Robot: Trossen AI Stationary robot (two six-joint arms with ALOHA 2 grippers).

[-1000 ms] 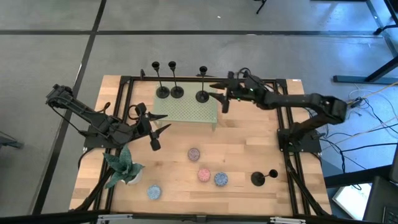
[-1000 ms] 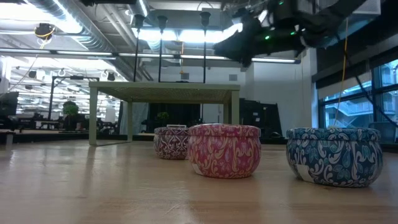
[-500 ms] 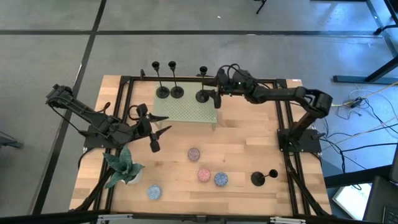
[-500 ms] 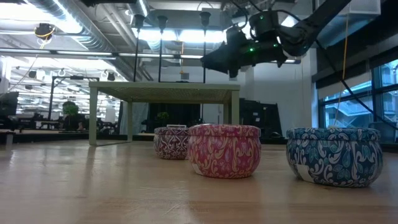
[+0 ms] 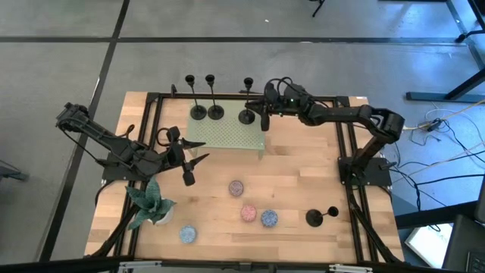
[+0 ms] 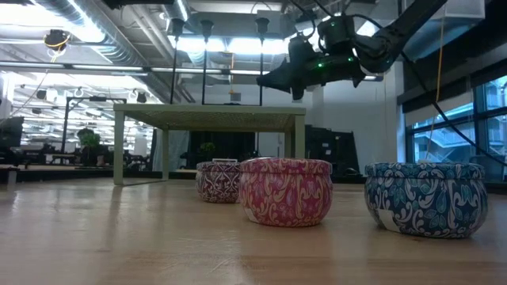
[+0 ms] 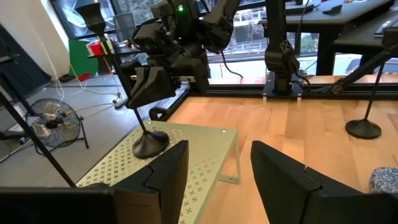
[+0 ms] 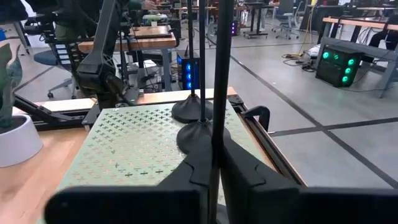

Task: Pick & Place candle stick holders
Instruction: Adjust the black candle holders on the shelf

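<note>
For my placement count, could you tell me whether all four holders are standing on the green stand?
No. Three holders stand on the green stand, while the fourth holder sits on the table near the right front corner.

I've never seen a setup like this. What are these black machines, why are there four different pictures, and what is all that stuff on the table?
These are two robot arms at a wooden table. One picture looks straight down, one looks level across the tabletop, and two come from cameras on the arms' wrists. The right pincer is closed around the thin stem of a black candle stick holder standing on a pale green perforated stand. Two more holders stand on that stand, and a fourth stands on the table near the front right corner. The left pincer waits open beside the stand, holding nothing. Also on the table are four small patterned candle tins and a potted plant.
</note>
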